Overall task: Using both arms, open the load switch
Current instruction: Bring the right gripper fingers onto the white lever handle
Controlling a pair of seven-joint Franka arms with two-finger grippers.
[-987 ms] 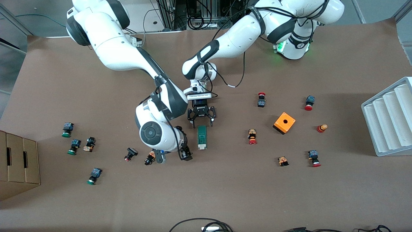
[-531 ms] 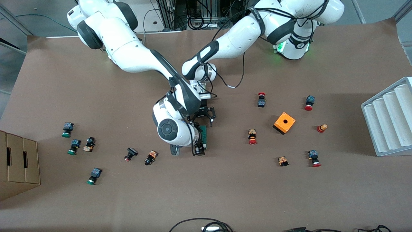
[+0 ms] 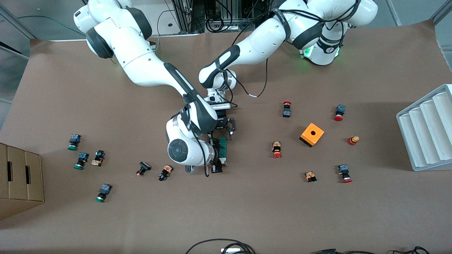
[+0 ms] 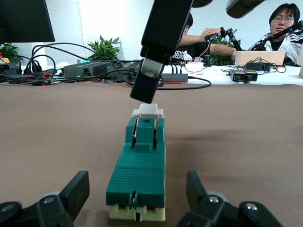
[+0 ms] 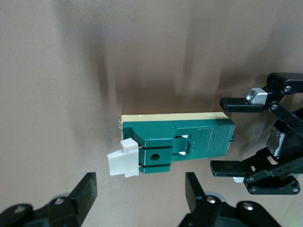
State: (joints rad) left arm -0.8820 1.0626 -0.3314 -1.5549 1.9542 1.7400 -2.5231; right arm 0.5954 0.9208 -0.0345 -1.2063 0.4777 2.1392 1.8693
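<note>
The load switch (image 3: 223, 150), a dark-green bar, lies flat at the table's middle, partly under the right arm's wrist. In the left wrist view the load switch (image 4: 138, 163) points away, its white piece (image 4: 147, 112) at the end nearer the front camera. My left gripper (image 4: 137, 190) stands open, its fingers on either side of the cream end without touching it. My right gripper (image 5: 141, 191) is open and empty, just off the white piece (image 5: 123, 161). The right fingers hang a little above that piece, one to either side. The left gripper (image 5: 236, 136) flanks the switch's other end.
Small push-buttons lie scattered; the closest ones (image 3: 165, 172) (image 3: 143, 168) are toward the right arm's end. An orange box (image 3: 311, 134) and another button (image 3: 277, 149) sit toward the left arm's end. A cardboard box (image 3: 21, 180) and a white rack (image 3: 427, 127) stand at the table's ends.
The right arm has swung in from beside the switch, bringing its gripper to the white end and covering part of the bar. The left gripper has stayed at the other end.
</note>
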